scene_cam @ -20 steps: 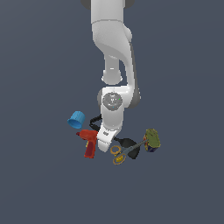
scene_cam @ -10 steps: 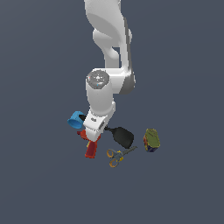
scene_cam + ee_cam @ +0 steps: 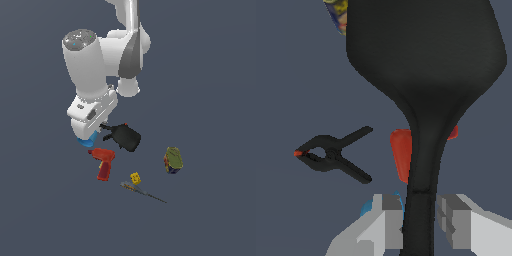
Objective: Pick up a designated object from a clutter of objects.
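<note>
The designated object, an all-black spatula [image 3: 127, 138], hangs above the floor, its broad rounded blade sticking out toward the exterior view's right. In the wrist view the blade [image 3: 426, 50] fills much of the picture's top, and its thin handle runs down between my grey fingers [image 3: 388, 222]. My gripper [image 3: 103, 126] [image 3: 420, 220] is shut on that handle. Below lies the clutter of objects: a red power drill [image 3: 103, 163], a blue cup [image 3: 86, 143] half hidden under my hand, an olive-green can [image 3: 173, 160] and yellow-handled scissors [image 3: 136, 179].
A small black spring clamp [image 3: 331, 155] lies on the floor beside the drill [image 3: 401, 152] in the wrist view. The scissors' thin blades [image 3: 147, 193] point toward the exterior view's right. The floor is a plain dark grey surface.
My arm has risen and swung toward the exterior view's left, carrying the spatula up off the floor and away from the scissors and can. The scissors shifted and turned; the other items stayed put.
</note>
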You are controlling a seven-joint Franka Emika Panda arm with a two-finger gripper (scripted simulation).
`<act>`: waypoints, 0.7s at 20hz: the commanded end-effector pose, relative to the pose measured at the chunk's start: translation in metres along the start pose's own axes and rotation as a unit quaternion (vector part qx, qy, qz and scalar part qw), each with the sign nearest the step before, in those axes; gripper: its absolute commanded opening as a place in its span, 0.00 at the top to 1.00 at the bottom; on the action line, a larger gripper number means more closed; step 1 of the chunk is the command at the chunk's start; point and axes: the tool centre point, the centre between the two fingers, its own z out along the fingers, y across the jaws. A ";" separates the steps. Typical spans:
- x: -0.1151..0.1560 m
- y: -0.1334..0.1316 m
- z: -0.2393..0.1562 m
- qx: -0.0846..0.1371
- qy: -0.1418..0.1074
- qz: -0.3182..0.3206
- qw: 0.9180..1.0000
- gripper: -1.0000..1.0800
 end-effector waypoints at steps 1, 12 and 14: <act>-0.015 0.001 -0.028 0.000 0.001 0.000 1.000 1.00; -0.067 0.010 -0.118 -0.001 0.000 0.000 1.000 1.00; -0.072 0.012 -0.128 -0.001 0.000 0.000 1.000 1.00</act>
